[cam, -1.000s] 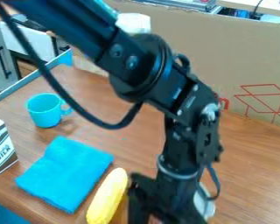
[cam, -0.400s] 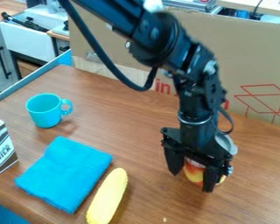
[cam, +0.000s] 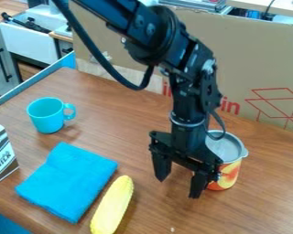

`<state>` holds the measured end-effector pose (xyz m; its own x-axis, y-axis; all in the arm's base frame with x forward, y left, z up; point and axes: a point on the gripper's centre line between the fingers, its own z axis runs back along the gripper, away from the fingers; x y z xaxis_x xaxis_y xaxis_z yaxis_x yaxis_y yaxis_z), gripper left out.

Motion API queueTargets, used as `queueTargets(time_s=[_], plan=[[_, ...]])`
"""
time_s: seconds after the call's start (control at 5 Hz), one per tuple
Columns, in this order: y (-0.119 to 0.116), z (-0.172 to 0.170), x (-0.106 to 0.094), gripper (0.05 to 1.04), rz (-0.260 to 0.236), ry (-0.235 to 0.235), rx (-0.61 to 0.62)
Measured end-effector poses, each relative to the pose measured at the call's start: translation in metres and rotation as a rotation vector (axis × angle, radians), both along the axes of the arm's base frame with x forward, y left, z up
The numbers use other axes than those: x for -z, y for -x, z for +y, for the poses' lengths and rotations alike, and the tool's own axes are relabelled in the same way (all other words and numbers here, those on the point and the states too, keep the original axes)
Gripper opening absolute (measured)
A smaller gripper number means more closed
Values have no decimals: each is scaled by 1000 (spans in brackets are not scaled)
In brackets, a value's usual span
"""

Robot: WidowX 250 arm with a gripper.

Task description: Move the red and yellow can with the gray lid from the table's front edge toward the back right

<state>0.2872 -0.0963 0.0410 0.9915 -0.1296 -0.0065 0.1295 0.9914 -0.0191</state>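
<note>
My gripper (cam: 179, 186) hangs over the desk (cam: 124, 132), jaws wide apart and holding nothing. The lidded orange-and-yellow can (cam: 227, 177) stands upright just beside it (I can't tell if they touch) — outside the jaws. Holding it would need lining up around its sides first — well away from the corn cob (cam: 113, 205).

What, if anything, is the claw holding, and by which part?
Nothing. The claw is open, tabletop showing between its fingers. The lidded can stands beside one finger; can't tell if they touch.
</note>
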Motion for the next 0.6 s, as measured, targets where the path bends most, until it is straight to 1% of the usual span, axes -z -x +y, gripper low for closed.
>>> queueTargets(time_s=[0.2, 0.4, 0.6], plan=[[18, -13, -30, 999, -23, -40, 55], [46, -21, -70, 999, -44, -90, 122], [62, -20, -82, 999, 32, -130, 124]])
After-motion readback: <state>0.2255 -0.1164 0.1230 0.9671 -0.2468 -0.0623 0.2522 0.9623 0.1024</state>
